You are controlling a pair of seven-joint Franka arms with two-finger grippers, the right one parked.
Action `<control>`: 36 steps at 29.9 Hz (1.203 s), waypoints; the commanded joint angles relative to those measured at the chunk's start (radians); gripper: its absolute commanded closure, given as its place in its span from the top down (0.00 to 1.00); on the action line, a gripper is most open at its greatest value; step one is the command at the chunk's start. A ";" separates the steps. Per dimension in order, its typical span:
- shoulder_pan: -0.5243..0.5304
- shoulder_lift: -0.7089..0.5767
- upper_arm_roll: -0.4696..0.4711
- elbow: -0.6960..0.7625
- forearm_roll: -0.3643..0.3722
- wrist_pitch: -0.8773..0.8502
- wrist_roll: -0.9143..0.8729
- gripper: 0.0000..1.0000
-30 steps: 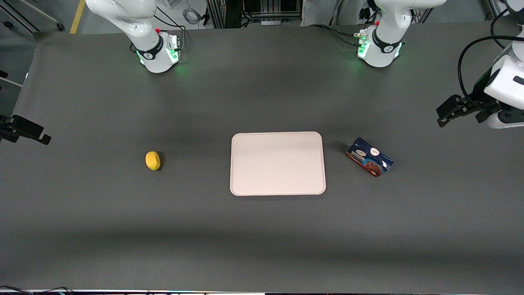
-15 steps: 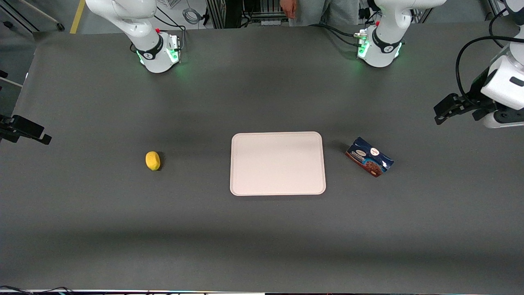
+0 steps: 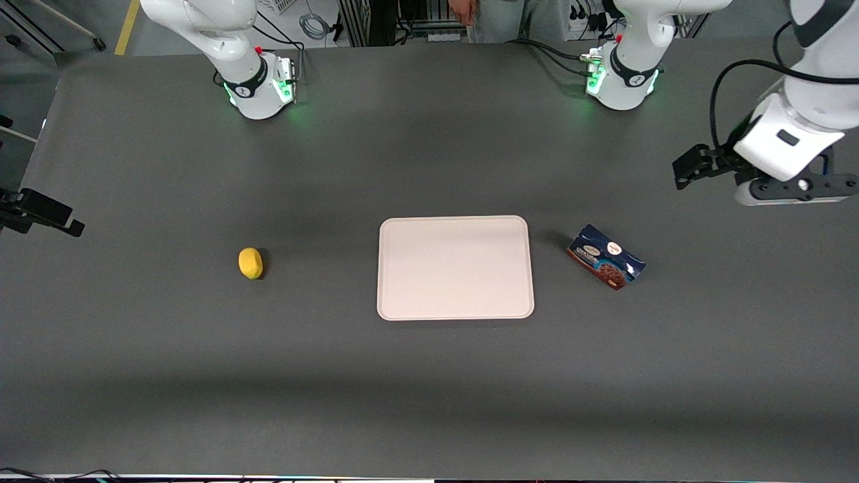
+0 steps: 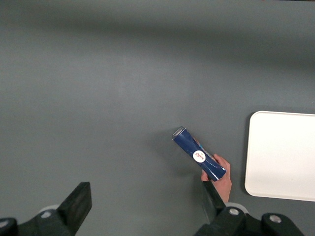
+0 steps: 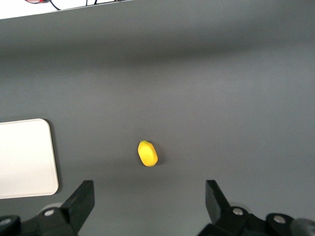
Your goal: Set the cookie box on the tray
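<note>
Closer now, open end effector hangs above table — cookie box nearby; untouched.

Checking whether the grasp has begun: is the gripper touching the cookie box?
Apart. In the left wrist view the gripper is open with bare table between its fingers and the cookie box; the front view shows it well clear too.

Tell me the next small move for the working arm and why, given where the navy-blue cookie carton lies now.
Probably carry the open gripper sideways toward the tray's end and lower it over the small navy-blue cookie carton. The carton lies untouched on the dark grey table beside the flat cream-white rectangular tray, and the gripper hangs above the table, nearer the working arm's end, holding nothing.
</note>
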 commanded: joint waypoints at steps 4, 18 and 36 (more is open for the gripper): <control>-0.006 0.010 0.003 -0.006 0.038 0.029 -0.013 0.87; -0.007 0.013 0.003 -0.011 0.038 0.034 -0.013 0.39; -0.007 -0.002 -0.021 0.130 0.039 -0.165 -0.006 0.20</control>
